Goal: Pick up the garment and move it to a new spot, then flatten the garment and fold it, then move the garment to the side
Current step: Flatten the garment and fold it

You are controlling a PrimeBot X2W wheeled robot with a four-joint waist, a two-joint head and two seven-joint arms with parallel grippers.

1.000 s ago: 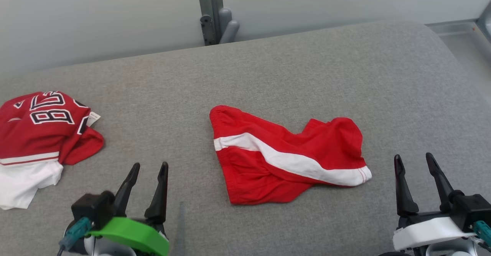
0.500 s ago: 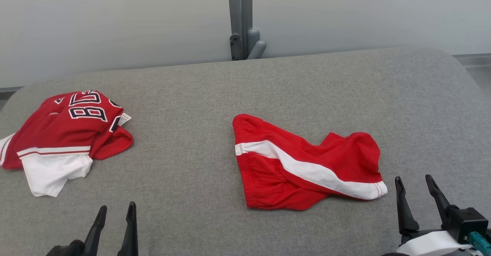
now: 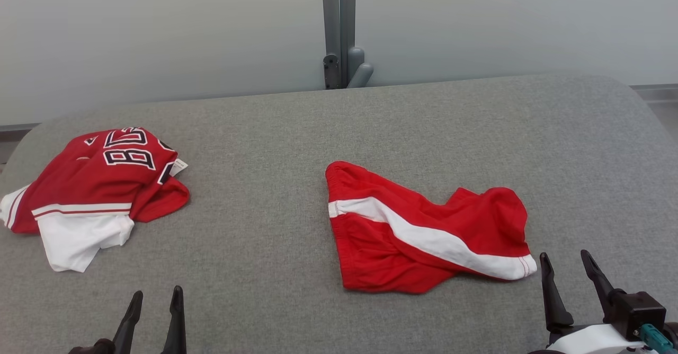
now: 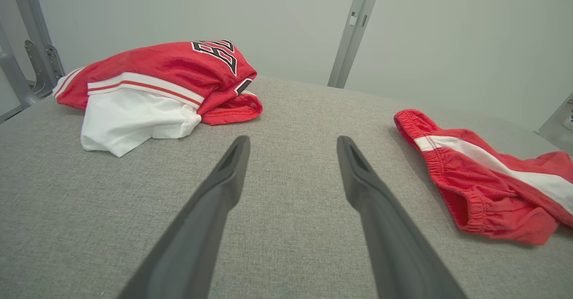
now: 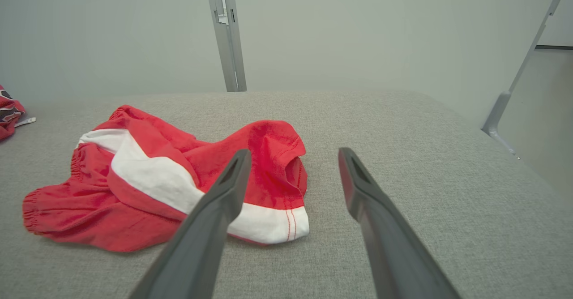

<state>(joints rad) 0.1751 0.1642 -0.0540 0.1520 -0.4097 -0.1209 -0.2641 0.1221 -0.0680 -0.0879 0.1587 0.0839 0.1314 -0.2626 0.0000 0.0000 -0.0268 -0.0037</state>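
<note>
Okay, I'm hovering left claw and right claw gaping, empty, the right beside the crumpled shorts for pickup.

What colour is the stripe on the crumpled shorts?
White stripe across crumpled red shorts; clearest in head view.

Shorts lie right of jersey on table.

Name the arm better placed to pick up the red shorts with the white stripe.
Right. The right pincer, open, sits close beside the white-hemmed leg end of the red shorts. The left pincer, also open, is farther off, nearer the red jersey.
</note>
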